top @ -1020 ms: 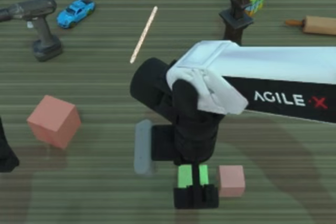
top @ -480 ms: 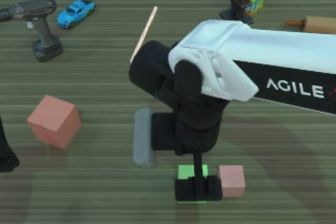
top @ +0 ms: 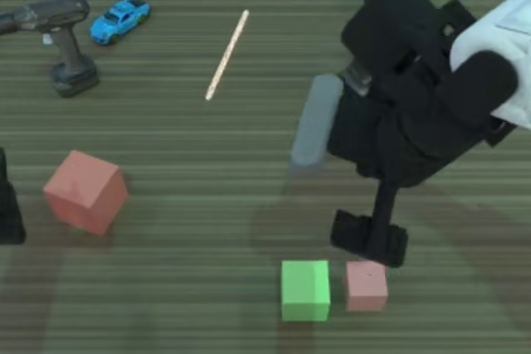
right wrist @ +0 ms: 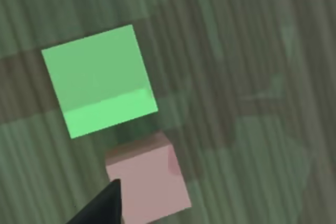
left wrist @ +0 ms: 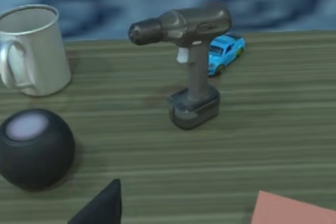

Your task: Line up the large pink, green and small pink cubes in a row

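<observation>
The green cube [top: 304, 290] rests near the table's front edge, and the small pink cube [top: 366, 285] stands just to its right with a narrow gap. In the right wrist view the green cube [right wrist: 98, 80] and the small pink cube [right wrist: 149, 182] lie below the camera. My right gripper [top: 369, 240] hangs open and empty above and just behind the small pink cube; one dark fingertip [right wrist: 107, 203] shows. The large pink cube [top: 85, 191] sits far left, its corner [left wrist: 294, 211] in the left wrist view. My left gripper [top: 8, 217] is parked at the left edge, open.
A grey power drill [top: 58, 39], a blue toy car [top: 120, 20] and a thin wooden stick [top: 226, 54] lie along the back. The left wrist view also shows a white mug [left wrist: 34, 48] and a black ball-shaped object [left wrist: 34, 148]. The right arm covers the back right.
My right gripper has let go of the green cube and pulled up and back to the right. The green cube now stands free beside the small pink cube.
</observation>
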`<state>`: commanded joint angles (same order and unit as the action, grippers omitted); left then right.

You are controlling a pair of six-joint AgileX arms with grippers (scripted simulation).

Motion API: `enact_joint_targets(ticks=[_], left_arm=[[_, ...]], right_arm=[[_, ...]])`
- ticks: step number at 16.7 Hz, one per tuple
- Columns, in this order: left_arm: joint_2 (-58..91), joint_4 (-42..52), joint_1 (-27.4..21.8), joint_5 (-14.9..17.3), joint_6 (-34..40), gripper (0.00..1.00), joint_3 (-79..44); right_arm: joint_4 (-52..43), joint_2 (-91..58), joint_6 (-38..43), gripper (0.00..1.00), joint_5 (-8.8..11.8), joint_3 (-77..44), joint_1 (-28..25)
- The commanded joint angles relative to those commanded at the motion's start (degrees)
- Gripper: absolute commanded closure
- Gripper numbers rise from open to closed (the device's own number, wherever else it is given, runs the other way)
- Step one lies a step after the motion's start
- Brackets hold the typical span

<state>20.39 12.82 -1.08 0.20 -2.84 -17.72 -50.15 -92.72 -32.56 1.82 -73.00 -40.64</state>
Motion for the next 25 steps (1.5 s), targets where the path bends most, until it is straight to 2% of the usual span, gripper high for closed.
enact_joint_targets(ticks=[7,14,19,25], left_arm=[[41.6,21.8,-3.3,-0.3,-4.9,0.00,-27.6],[75.3,41.0,-6.5,-0.3,-9.2,0.00,-52.2],[88.5,48.0,-7.7,-0.2,-10.8,0.00,-62.8],[90.0,48.8,-7.9,-0.1,-11.0,0.00,-64.3]], right_arm=[[22.0,42.1,14.1,0.00,1.7,31.3,18.5],[40.8,76.9,26.9,0.00,0.1,60.6,33.7],[49.0,90.8,31.9,0.00,-1.5,71.6,39.4],[50.1,92.7,32.6,0.00,-1.8,73.0,40.1]])
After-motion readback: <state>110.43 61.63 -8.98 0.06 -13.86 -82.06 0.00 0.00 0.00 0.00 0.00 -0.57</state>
